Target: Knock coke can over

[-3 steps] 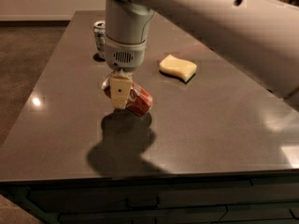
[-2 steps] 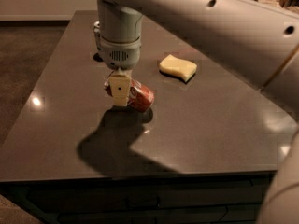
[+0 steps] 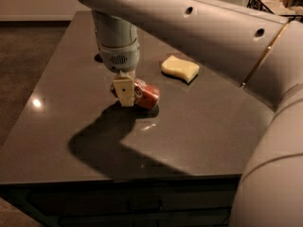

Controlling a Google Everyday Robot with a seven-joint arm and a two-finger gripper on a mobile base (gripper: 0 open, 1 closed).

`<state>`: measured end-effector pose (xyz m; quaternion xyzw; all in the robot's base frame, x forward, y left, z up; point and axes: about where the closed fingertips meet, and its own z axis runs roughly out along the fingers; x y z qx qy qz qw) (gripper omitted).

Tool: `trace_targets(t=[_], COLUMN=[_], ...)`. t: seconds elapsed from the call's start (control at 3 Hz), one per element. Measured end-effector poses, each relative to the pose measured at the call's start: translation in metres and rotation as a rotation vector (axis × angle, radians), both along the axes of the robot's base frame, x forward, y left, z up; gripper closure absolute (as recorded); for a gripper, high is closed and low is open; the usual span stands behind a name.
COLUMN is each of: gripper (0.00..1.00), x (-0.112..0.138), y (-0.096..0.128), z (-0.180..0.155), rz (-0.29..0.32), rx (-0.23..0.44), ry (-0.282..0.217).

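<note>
The red coke can (image 3: 147, 95) is held tilted over the dark grey table (image 3: 57, 126), near the middle, its silver end facing left. My gripper (image 3: 124, 91) hangs straight down from the wrist and grips the can, low over the tabletop. Its cream tip covers part of the can. The arm's shadow falls on the table in front of the can.
A yellow sponge (image 3: 180, 68) lies on the table behind and to the right of the can. My large white arm (image 3: 222, 37) crosses the top and right of the view. The table's front edge (image 3: 118, 178) runs below. A wire basket (image 3: 277, 1) stands at the far right.
The arm has swung nearer and fills more of the view, and the wrist now hides the can at the back left. The coke can stays tilted in the gripper.
</note>
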<state>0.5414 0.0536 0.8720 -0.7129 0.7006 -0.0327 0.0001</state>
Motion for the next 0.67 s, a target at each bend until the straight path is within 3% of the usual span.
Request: trace_targets(t=[0.33, 0.67], gripper=[0.85, 0.62], x=[0.0034, 0.0084], y=[-0.0049, 0.0003], z=[-0.0092, -0.0093], rz=[0.01, 0.011], rx=[-0.056, -0.033], ry=[-0.01, -0.032])
